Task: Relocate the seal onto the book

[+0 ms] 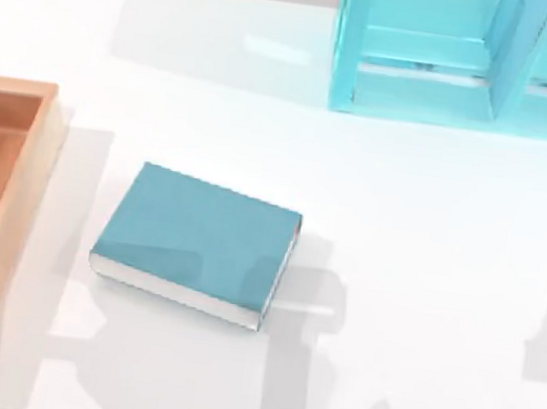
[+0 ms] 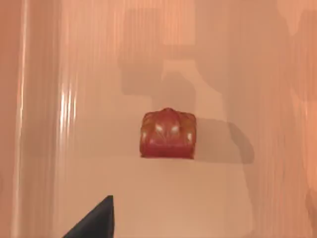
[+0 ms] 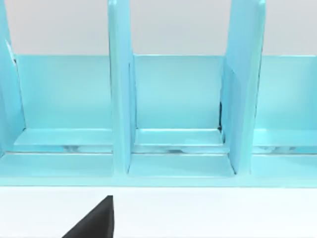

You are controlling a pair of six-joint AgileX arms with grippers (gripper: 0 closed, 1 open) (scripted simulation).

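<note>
The seal [image 2: 167, 134], seen from above with its rounded red top, stands on the floor of a wooden tray [image 2: 233, 198]. A dark edge of my left gripper [image 2: 94, 220] hangs above the tray floor, short of the seal and not touching it. The book [image 1: 195, 242], teal-blue with white page edges, lies flat on the white table left of centre, a little to the right of the wooden tray [image 1: 29, 182]. A dark edge of my right gripper [image 3: 94, 220] shows over the white table, facing the shelf unit.
A light cyan shelf unit [image 1: 419, 93] with upright dividers [image 3: 121, 99] stands at the table's back right. The wooden tray's raised wall [image 2: 29, 124] runs beside the seal. Arm shadows fall along the table's front edge.
</note>
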